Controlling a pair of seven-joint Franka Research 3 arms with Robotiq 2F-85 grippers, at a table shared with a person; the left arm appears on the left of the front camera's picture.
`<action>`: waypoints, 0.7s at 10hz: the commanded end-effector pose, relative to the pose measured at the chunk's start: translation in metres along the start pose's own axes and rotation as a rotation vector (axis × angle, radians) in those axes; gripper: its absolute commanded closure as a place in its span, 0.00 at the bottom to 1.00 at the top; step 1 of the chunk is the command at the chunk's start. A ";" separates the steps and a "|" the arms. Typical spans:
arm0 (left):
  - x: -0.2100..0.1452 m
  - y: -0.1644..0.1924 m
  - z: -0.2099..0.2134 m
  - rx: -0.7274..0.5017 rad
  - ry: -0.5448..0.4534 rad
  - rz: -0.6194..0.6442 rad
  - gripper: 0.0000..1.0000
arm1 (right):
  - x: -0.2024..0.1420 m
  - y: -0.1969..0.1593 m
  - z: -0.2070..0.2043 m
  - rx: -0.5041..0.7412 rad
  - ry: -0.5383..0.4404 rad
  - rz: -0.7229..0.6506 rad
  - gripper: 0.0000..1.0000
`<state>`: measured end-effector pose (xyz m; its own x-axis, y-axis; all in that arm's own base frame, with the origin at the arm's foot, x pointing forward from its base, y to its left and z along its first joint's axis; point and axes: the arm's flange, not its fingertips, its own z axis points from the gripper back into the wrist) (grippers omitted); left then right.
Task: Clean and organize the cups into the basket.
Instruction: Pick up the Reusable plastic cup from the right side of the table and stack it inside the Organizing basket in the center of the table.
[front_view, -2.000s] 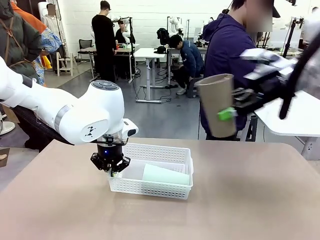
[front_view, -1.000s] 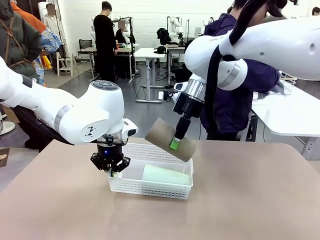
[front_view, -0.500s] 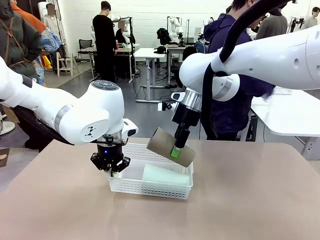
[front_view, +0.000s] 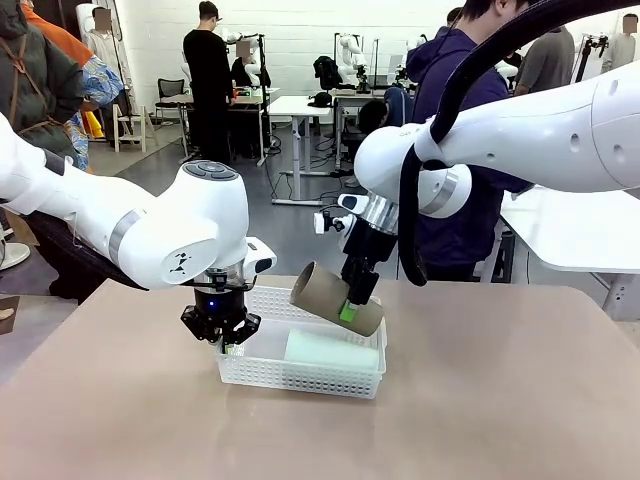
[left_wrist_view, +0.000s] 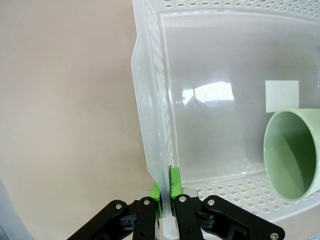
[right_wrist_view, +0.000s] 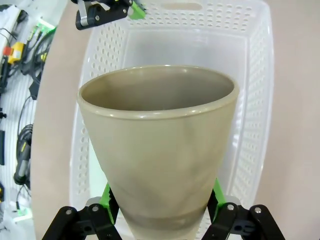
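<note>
One tan cup (front_view: 318, 293): light, stiff, likely slick; I am clamping its narrow base in the right gripper (front_view: 348, 311), tilted over the white lattice basket (front_view: 300, 379). The left gripper (front_view: 229, 345) is pinching the basket's end wall; one mint cup (front_view: 332, 350) is lying inside.

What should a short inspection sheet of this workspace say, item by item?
surface: tan table, carrying the basket.
job's things: white basket on the table; mint cup lying on its side inside it; tan cup held tilted above the basket.
clutter: nothing seen.
grippers: left gripper shut on the basket's left end wall; right gripper shut on the tan cup.
cables: black hose along the right arm.
surroundings: person in a dark hoodie at the far side; more people and tables behind.
</note>
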<state>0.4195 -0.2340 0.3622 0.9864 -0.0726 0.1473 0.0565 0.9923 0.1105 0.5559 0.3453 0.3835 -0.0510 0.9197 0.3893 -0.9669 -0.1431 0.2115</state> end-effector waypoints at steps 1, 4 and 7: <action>-0.001 0.000 -0.002 0.007 -0.002 -0.013 1.00 | -0.011 -0.001 -0.011 -0.017 -0.008 0.041 0.18; -0.001 0.000 -0.002 0.007 -0.002 -0.013 1.00 | -0.017 -0.009 -0.025 -0.016 -0.009 0.072 0.18; -0.001 0.000 -0.002 0.007 -0.002 -0.013 1.00 | -0.016 -0.011 -0.029 -0.006 -0.023 0.085 0.03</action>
<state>0.4196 -0.2341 0.3625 0.9862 -0.0727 0.1490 0.0566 0.9924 0.1095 0.5606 0.3503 0.3508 -0.1047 0.9044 0.4137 -0.9618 -0.1979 0.1891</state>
